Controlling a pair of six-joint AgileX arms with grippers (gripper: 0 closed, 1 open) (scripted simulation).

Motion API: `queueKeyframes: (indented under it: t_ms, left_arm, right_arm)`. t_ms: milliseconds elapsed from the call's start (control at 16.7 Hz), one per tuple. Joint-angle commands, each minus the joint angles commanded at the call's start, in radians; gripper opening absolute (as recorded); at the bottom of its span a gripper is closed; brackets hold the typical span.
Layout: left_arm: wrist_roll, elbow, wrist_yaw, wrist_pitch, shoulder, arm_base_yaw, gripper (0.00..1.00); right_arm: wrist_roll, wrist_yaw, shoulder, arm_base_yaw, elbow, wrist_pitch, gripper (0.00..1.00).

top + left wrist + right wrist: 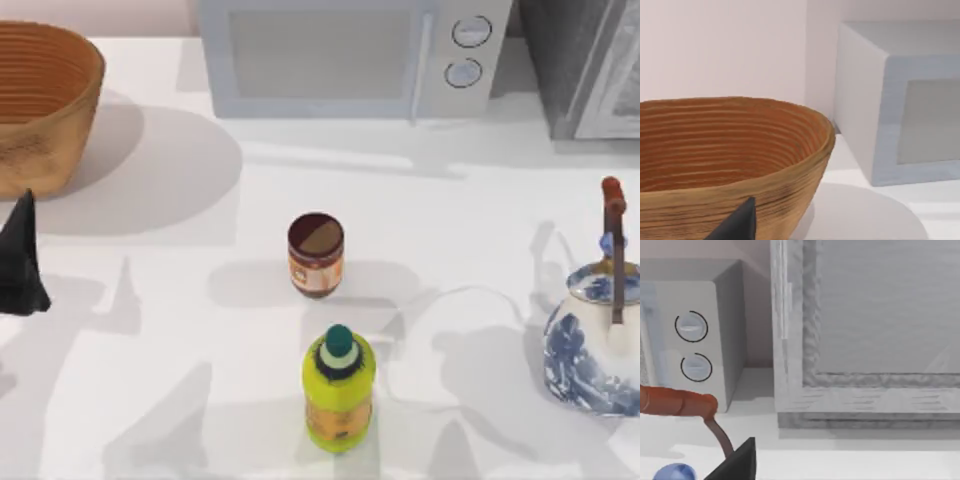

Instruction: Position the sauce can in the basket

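The sauce can [316, 255] stands upright near the middle of the table, with a dark maroon top and an orange, brown and white label. The woven wicker basket [45, 150] sits at the far left corner. It looms large and close in the left wrist view, where its ribbed wall [765, 195] faces the camera. My left gripper [22, 260] is a dark shape at the table's left edge, just in front of the basket and well left of the can. My right gripper [737, 462] is near the kettle at the right side, far from the can.
A yellow-green bottle [339, 390] with a green cap stands just in front of the can. A white microwave [340, 55] fills the back centre, with a grey cabinet [590, 60] to its right. A blue-and-white kettle [595, 340] with a red-brown handle [675, 401] sits at the right edge.
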Motion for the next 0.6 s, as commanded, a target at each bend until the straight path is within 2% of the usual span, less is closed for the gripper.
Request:
queueKeyframes:
  t_ms: [300, 600]
  left_arm:
    - [-0.002, 0.154, 0.263, 0.311, 0.495, 0.006, 1.0]
    - [-0.003, 0.332, 0.564, 0.648, 1.024, -0.046, 1.0]
  right_arm:
    - [0.0, 0.0, 0.0, 0.0, 0.0, 0.0, 1.0]
    - [0.0, 0.0, 0.0, 0.0, 0.0, 0.0, 1.0]
